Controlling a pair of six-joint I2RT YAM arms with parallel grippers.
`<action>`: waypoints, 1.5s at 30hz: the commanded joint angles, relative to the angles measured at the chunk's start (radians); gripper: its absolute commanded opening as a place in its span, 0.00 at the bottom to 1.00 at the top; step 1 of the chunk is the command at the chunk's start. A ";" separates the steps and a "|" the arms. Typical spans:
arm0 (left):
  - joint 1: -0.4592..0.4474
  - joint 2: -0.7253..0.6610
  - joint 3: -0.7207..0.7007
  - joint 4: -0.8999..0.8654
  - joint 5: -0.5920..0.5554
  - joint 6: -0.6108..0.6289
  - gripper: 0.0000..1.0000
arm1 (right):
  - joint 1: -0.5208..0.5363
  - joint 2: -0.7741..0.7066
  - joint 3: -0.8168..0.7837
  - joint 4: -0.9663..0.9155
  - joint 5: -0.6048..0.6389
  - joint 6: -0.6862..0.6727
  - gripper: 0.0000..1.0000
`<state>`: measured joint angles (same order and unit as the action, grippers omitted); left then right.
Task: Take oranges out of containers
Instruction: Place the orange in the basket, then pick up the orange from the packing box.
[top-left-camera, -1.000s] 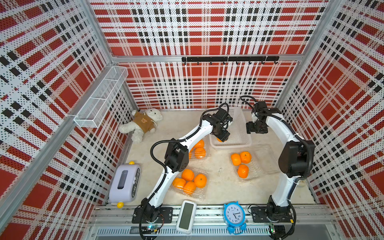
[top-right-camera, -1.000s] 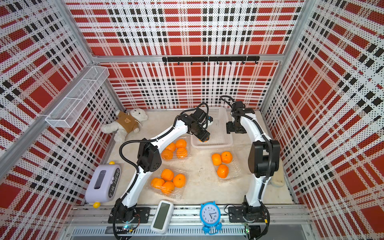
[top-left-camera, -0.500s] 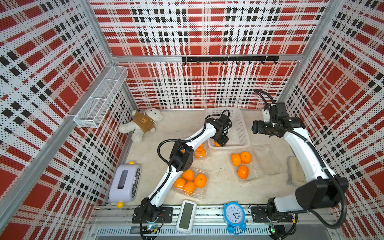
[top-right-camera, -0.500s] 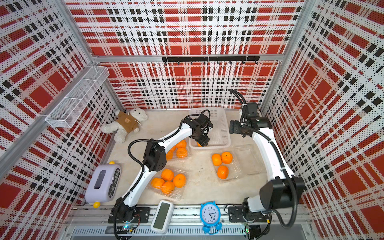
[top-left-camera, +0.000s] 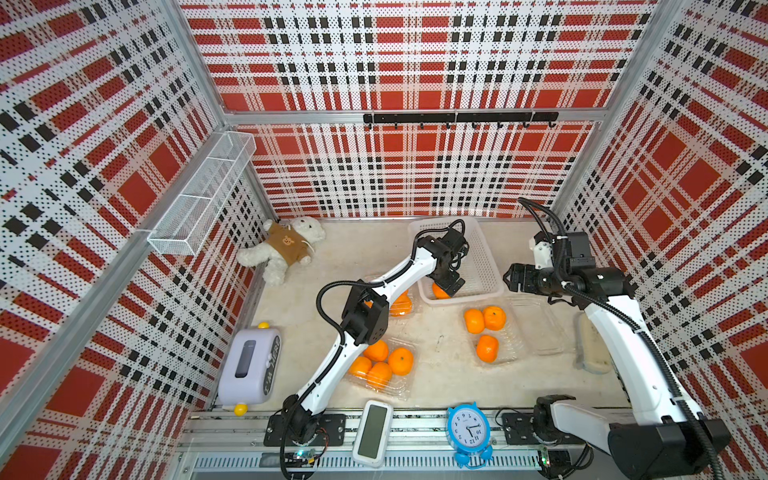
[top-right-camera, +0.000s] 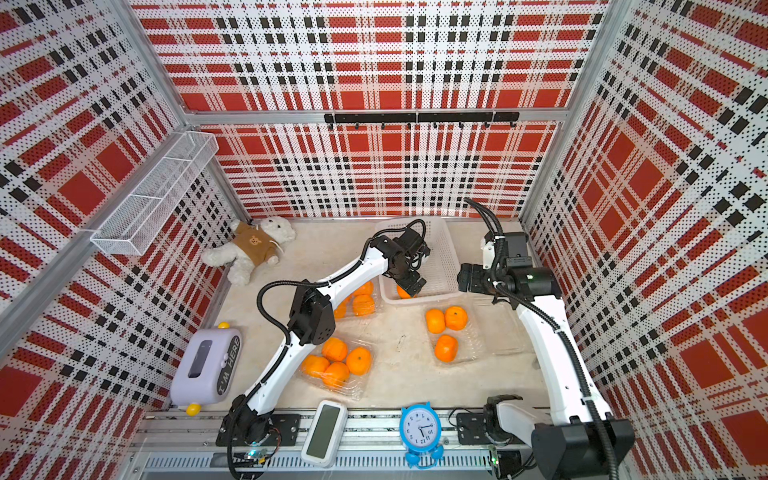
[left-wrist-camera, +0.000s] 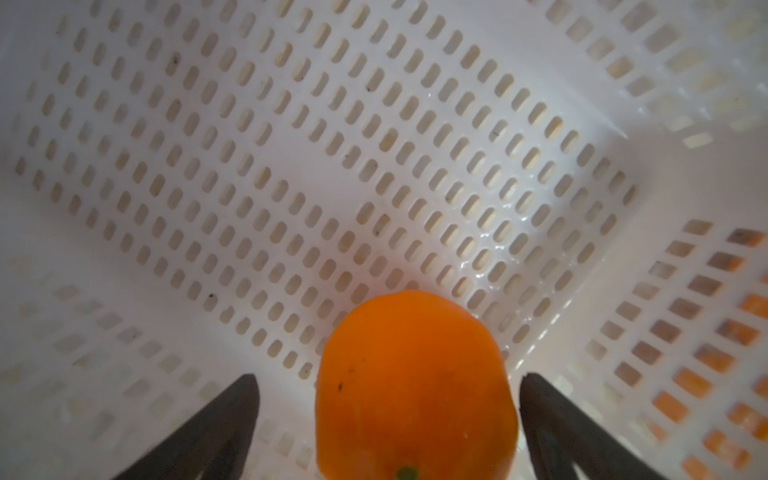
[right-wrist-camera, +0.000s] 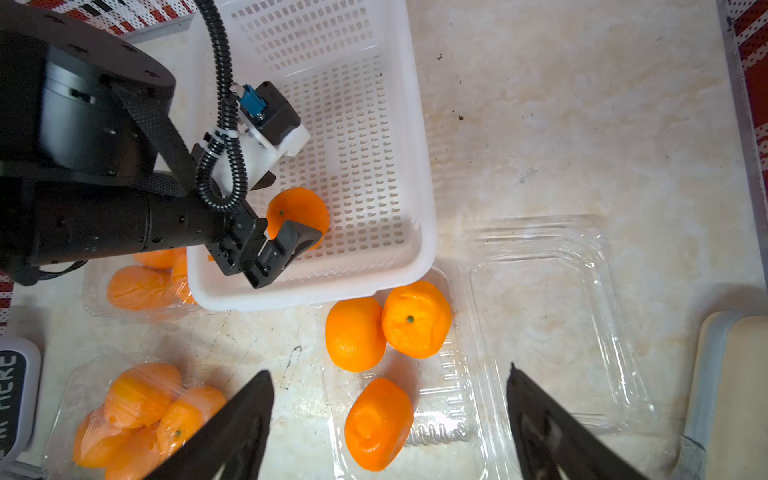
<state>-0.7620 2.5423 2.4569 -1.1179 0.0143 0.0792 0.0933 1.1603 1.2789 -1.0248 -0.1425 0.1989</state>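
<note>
Left wrist: fingers (left-wrist-camera: 224, 415) wide apart — orange (left-wrist-camera: 415, 386) between (in basket (left-wrist-camera: 291, 166)).

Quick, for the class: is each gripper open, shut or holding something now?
Left gripper: open, straddling an orange in the white basket, not gripping.
Right gripper: open, holding nothing.

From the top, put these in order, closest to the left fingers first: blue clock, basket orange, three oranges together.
1. Orange in the basket, between the left fingers.
2. Three oranges in the open tray, nearer the front.
3. Blue clock, at the front edge.
</note>
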 joint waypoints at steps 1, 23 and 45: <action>-0.001 -0.085 0.021 -0.016 -0.003 0.009 0.99 | 0.000 -0.026 0.013 -0.025 -0.043 0.015 0.90; 0.097 -0.956 -0.885 0.711 0.080 -0.024 1.00 | 0.341 -0.054 -0.250 -0.120 0.071 0.338 0.89; 0.358 -1.170 -1.567 1.650 0.408 -0.504 0.99 | 0.434 0.111 -0.450 0.106 0.178 0.622 0.79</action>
<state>-0.3706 1.4437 0.8436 0.5926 0.4362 -0.5312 0.5224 1.2629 0.8398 -0.9653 -0.0135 0.7719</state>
